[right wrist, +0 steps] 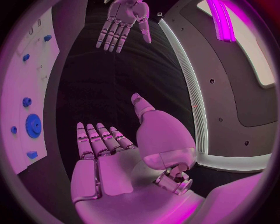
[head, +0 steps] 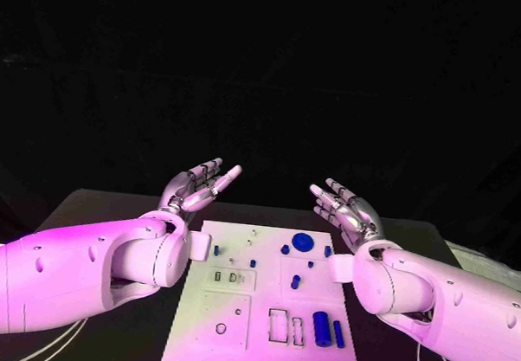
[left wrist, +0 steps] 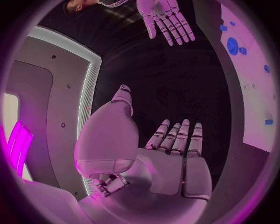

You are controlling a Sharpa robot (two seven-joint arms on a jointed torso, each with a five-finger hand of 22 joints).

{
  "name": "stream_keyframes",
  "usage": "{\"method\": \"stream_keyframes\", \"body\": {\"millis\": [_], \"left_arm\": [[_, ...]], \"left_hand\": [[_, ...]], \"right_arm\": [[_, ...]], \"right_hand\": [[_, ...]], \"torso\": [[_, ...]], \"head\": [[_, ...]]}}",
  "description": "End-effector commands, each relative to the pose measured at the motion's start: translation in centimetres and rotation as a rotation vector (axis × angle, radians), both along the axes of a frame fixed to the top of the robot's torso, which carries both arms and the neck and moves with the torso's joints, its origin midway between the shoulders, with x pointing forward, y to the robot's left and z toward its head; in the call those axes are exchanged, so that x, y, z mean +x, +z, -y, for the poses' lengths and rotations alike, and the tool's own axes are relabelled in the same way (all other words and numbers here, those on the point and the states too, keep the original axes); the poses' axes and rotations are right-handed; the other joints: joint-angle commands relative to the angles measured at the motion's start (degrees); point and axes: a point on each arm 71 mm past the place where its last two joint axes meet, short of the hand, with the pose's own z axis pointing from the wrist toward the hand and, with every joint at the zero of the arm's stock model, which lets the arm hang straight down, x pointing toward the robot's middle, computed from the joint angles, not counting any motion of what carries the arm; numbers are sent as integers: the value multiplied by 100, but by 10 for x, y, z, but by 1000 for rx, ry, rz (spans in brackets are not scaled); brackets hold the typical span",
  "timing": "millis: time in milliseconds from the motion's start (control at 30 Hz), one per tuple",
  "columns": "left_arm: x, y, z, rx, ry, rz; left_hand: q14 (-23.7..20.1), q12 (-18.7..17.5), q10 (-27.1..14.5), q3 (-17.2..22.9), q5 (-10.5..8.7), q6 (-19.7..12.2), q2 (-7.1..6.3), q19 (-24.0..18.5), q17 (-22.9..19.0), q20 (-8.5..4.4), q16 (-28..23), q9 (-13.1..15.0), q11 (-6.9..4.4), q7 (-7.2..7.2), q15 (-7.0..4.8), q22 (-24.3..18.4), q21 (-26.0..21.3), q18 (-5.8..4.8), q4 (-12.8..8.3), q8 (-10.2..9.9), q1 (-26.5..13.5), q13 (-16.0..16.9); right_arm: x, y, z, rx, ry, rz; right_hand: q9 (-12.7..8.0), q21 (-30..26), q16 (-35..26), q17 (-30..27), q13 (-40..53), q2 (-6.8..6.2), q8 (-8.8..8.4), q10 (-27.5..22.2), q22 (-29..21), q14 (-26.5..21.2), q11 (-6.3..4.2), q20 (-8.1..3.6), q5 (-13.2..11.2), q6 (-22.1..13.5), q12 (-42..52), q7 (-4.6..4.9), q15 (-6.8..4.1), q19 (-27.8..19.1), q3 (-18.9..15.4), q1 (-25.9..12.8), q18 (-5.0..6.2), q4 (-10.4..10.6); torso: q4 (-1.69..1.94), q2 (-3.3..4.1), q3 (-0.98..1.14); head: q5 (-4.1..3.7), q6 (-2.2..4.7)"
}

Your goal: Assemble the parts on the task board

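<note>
**Assembly not yet begun: parts loose on the board, both hands raised and empty**

The task board lies flat in the middle of the tabletop, running from near its far edge toward the robot. The blue parts sit scattered over it. A round blue disc lies near the board's far edge, with several small blue pieces around and just in front of it toward the board's centre. Two longer blue cylinders lie side by side near the board's right edge, just beside an outlined rectangular slot. Other recesses toward the board's left and middle look unfilled, though they are too small to read with certainty.

Judging from this, little or nothing is assembled: the pieces appear to lie loose rather than seated, so the whole job of picking and fitting seems to remain.

The left hand is held up above the far left corner of the board, palm turned inward, fingers straight and close alongside one another, holding nothing. The right hand mirrors it over the far right corner, fingers likewise extended and empty. Neither touches the board or any part.
</note>
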Motion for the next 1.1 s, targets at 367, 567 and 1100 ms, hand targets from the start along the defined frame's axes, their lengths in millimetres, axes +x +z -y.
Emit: {"method": "stream_keyframes", "body": {"millis": [367,567,1100], "left_arm": [[4,3,-20,-22,-31,40],[-5,8,-25,-32,-104,54],[-25,21,-17,-104,-210,41]], "left_hand": [[2685,266,2375,509,-45,2103,672,2715,233,85,548,146,165,332,66,329,734,333,4,274,681,161],[3486,376,3670,629,-59,2818,813,3593,254,-9,686,157,111,264,-97,358,958,414,-47,259,869,197],[4181,399,4369,436,-84,3412,867,4300,414,-213,707,177,-128,371,-327,254,915,422,-293,254,1076,240]], "right_arm": [[15,10,18,-269,152,186],[15,23,26,-416,177,305],[19,53,32,-958,244,524]], "right_hand": [[244,998,520,196,166,28,496,3430,376,3618,-347,31,7,3104,434,638,-436,2380,430,1182,661,-1093],[228,1240,516,188,152,-60,482,3904,401,4200,-477,-65,-64,3858,339,543,-596,2979,616,1156,713,-1237],[227,2274,606,299,157,-538,321,4928,812,5587,-791,-628,11,4644,161,303,-1057,4090,1010,1132,680,-1203]], "torso": [[30,145,-20],[69,254,-2],[245,736,-17]], "head": [[-123,47],[-187,46],[-378,172]]}}
